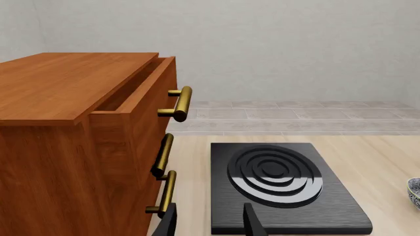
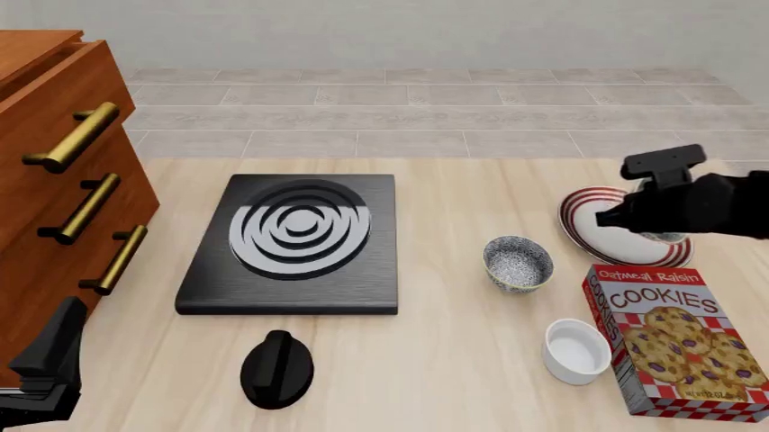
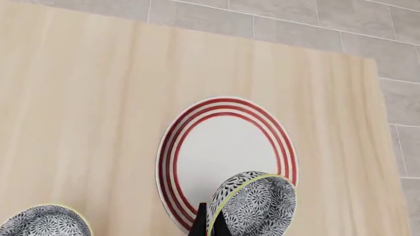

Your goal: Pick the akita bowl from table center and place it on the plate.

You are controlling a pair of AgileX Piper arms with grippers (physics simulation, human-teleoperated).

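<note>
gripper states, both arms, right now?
Left gripper: open, holding nothing, by the drawer cabinet.
Right gripper: shut on the akita bowl, pinching its rim above the plate.

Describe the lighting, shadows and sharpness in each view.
Front view: flat, even light, everything sharp; a bright sheen crosses the stove's ringed burner, and the cookie box casts only a faint shadow. Left wrist view: the same glossy reflection on the burner, the drawer cabinet shaded on its front. Right wrist view: crisp, the akita bowl in the right end effector above the plate, almost shadowless.
</note>
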